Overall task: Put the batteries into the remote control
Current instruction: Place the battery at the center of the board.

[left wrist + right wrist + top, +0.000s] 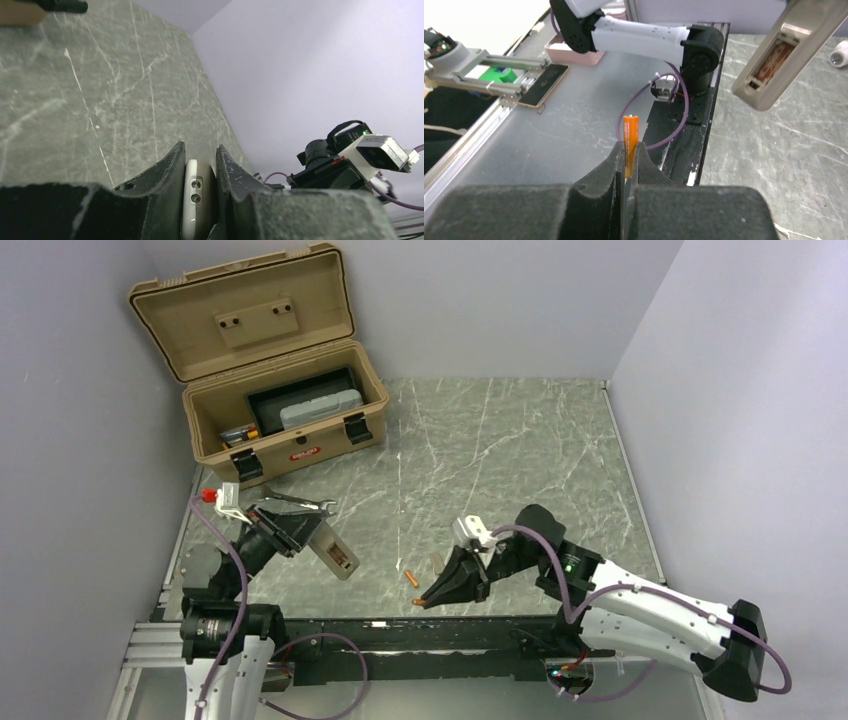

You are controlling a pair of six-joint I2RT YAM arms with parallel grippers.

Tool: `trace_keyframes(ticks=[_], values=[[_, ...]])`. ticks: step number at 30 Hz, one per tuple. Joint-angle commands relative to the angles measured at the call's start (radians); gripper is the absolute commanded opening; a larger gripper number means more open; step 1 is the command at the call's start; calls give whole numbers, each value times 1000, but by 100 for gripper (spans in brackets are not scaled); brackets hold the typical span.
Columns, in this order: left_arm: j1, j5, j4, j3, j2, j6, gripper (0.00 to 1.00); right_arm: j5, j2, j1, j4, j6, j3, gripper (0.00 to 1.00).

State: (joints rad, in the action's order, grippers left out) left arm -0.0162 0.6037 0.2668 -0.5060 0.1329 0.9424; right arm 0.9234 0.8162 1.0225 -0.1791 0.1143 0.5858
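Observation:
My left gripper (305, 530) is shut on one end of the remote control (337, 557) and holds it above the table, greyish back up with the battery recess (345, 562) open. In the left wrist view the remote's white end (192, 200) sits between the fingers of that gripper (200, 150). My right gripper (428, 600) is shut on an orange battery (630, 127), level between the fingertips of that gripper (630, 144). In the right wrist view the remote (784, 50) hangs at upper right, and its recess (769, 60) looks orange-brown inside. A second battery (411, 578) lies on the table between the grippers.
An open tan toolbox (205, 410) stands at the back left, holding a grey case (320, 410) in a black tray. A small greyish piece (436, 561) lies beside the loose battery. A black rail (400, 635) runs along the near table edge. A small white piece (839, 52) lies beyond the remote.

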Motion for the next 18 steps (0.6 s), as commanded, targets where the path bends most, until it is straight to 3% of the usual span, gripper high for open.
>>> trace_keyframes(ticks=[1,4,8,13,18], values=[[4,54,-104,37,-41,144,0,-43,-103,3,-187,141,-44,0],[4,24,-6,-18,-41,81,0,-98,-126,2,-168,110,-39,0],[4,-32,117,-54,-36,-7,0,-516,-42,1,66,152,21,0],[4,-35,112,7,-66,13,0,-815,224,1,255,189,72,0],[4,-28,84,32,-33,1,0,-888,519,-7,245,160,158,0]])
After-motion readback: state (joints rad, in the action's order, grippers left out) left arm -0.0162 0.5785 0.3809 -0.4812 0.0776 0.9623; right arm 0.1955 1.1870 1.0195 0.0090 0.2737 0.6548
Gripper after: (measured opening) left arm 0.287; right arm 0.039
